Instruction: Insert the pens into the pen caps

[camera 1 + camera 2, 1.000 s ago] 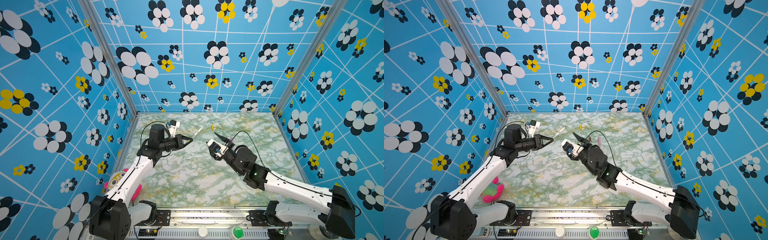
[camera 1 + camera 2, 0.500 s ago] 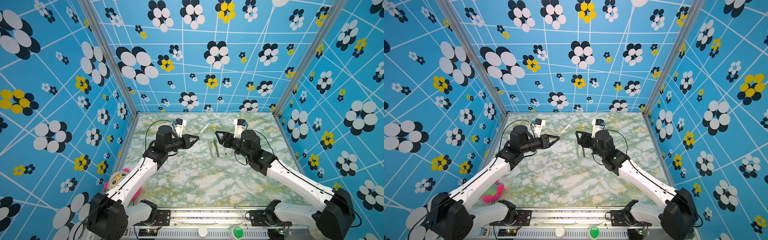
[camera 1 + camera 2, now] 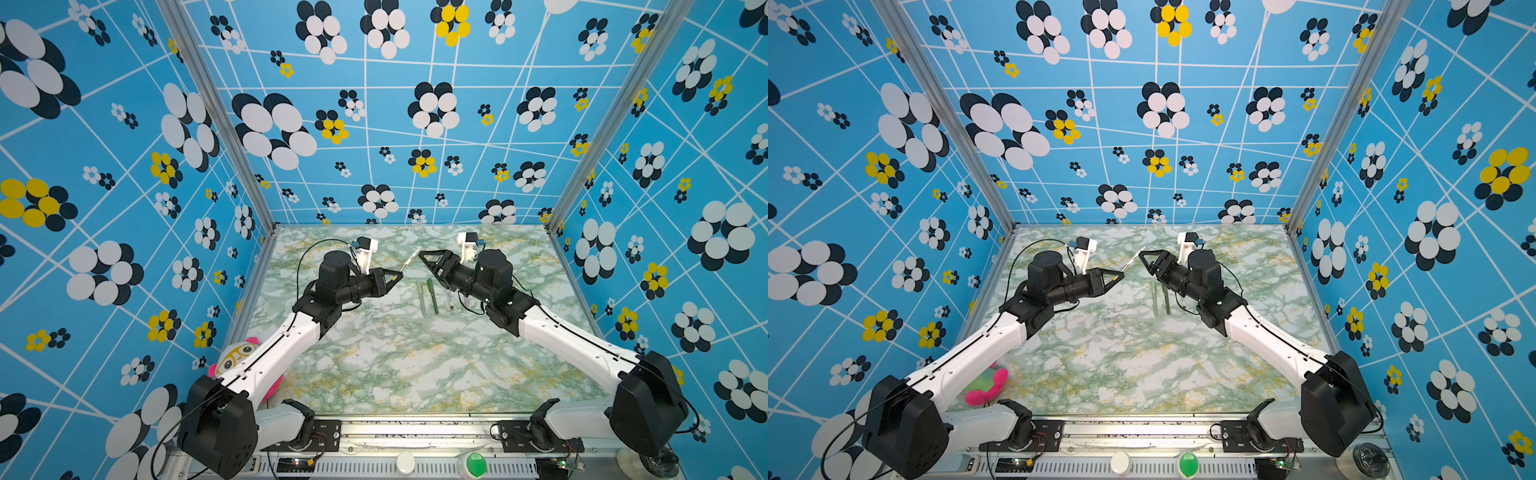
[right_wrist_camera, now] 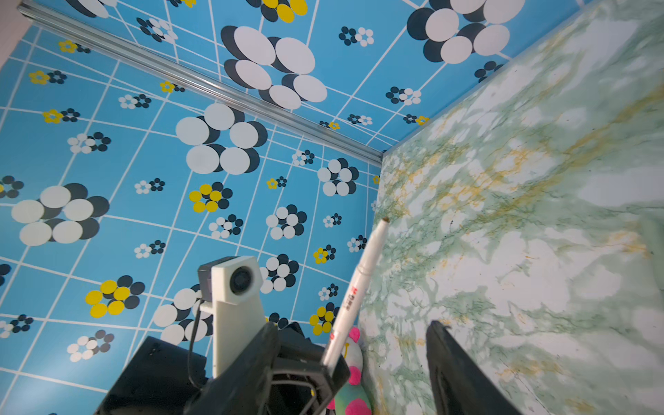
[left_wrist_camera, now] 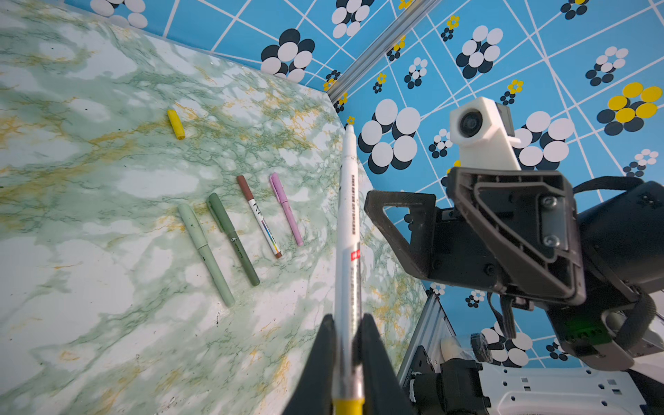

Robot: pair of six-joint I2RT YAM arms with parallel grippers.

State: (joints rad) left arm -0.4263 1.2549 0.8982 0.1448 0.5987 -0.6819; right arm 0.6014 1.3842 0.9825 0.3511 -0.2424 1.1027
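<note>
Marbled tabletop (image 3: 399, 365). Plush toy (image 3: 232, 361): 8 o'clock edge. Left gripper (image 3: 400, 274): 11 o'clock, clamped on white pen (image 5: 347, 215), tip raised toward 1 o'clock. Right gripper (image 3: 427, 261): facing it, jaws apart, empty. Beneath, 1 o'clock, side by side, capped: pale green pen (image 5: 206, 255), dark green pen (image 5: 233, 239), brown-white pen (image 5: 261, 219), pink pen (image 5: 286, 208). Yellow cap (image 5: 176, 124): loose, apart from row.

Honestly nothing's reading clearly here. The thin white pen with the yellow end (image 5: 347, 230) is showing a line of black print (image 5: 353, 204) along its barrel and a small red tag (image 5: 355, 256), all blurring out. The dark green pen (image 5: 233, 239) and the white pen with the brown cap (image 5: 262, 222) are carrying tiny marks, also illegible
</note>
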